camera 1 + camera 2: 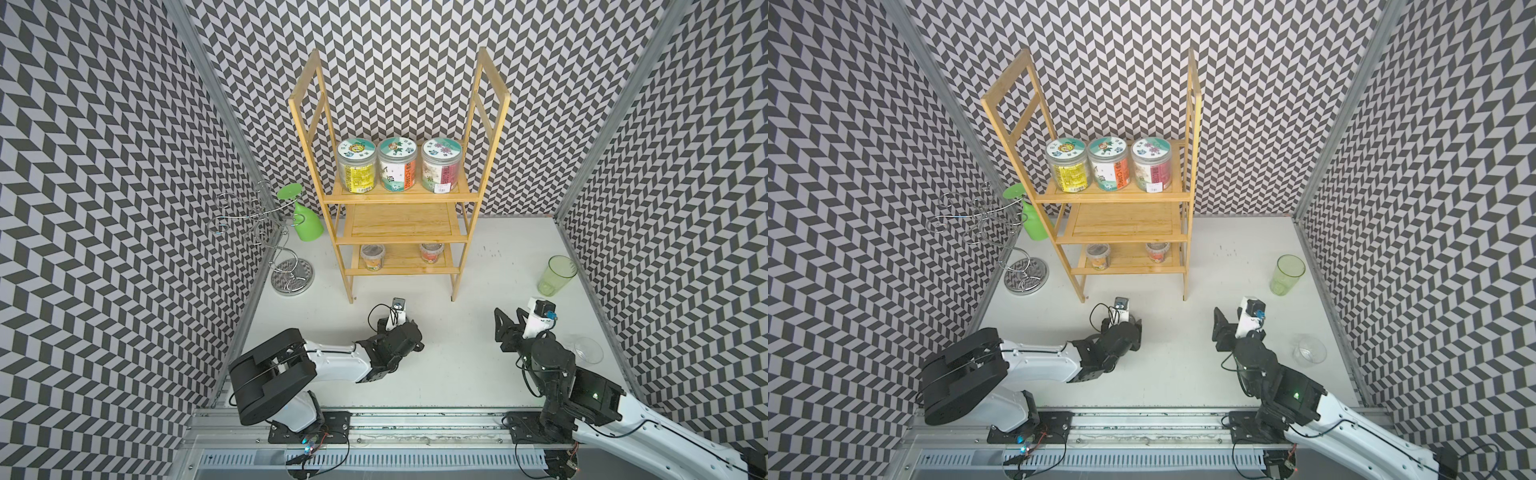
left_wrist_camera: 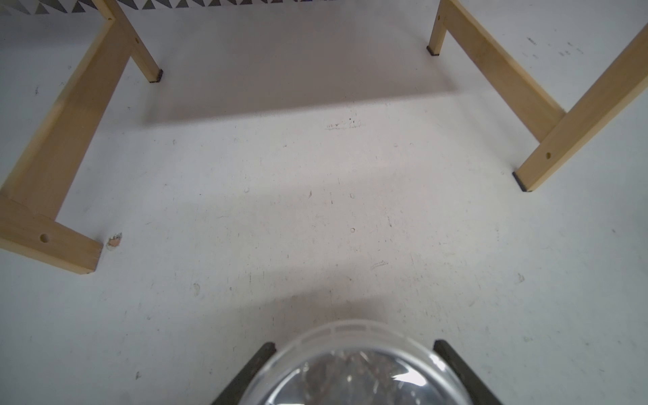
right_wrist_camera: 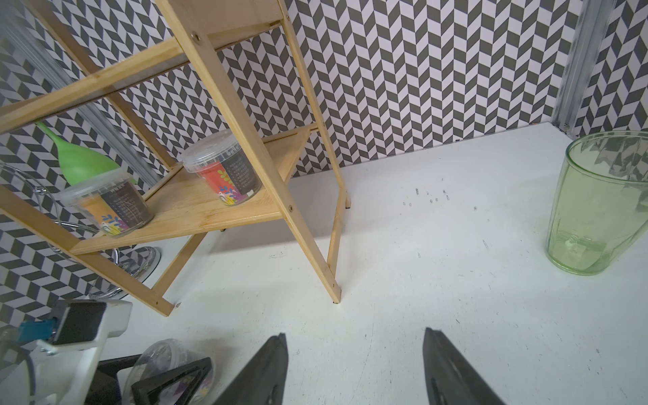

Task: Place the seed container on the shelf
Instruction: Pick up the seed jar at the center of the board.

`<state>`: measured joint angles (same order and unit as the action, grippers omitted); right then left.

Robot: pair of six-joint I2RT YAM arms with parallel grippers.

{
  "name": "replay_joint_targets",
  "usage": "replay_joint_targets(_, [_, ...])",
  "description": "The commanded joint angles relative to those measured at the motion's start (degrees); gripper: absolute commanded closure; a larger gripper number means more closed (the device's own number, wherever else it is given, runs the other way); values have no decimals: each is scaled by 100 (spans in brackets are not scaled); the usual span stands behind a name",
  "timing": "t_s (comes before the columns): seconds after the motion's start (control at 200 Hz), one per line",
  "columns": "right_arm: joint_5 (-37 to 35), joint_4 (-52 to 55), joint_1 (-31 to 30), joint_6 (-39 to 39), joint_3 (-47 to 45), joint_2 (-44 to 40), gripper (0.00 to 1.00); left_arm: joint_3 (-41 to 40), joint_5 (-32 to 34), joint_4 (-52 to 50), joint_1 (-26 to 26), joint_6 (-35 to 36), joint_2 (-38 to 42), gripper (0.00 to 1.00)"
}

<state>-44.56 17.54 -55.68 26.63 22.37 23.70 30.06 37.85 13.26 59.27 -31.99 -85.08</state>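
Before the shelf (image 1: 401, 224), seed container (image 2: 354, 371) tight between fingers (image 2: 260, 359) of left gripper (image 2: 354, 345); right gripper (image 3: 354, 335) spread.

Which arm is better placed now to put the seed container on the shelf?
Left. The left pincer grips the seed container directly before the shelf. The right pincer is open, empty and stands farther to the side.

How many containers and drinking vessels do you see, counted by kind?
Large clear jars with printed lids: 3
Small clear lidded seed tubs: 3, one in the left gripper
Translucent green tumbler: 1
Colourless clear cup: 1
Opaque green stemmed goblet: 1
Total: 9
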Motion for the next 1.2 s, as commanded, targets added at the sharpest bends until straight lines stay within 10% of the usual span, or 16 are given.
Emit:
replay_joint_targets(0.0, [7,-266,36,53,-22,39,36,-21,30,-316,19,35,294,37])
replay_joint_targets(0.541, [16,-436,67,-157,126,219,36,1141,187,-2429,43,515,1753,41])
replay_joint_targets(1.192, [-5,-374,110,-447,415,278,36,2342,1180,-2238,26,597,1018,43])
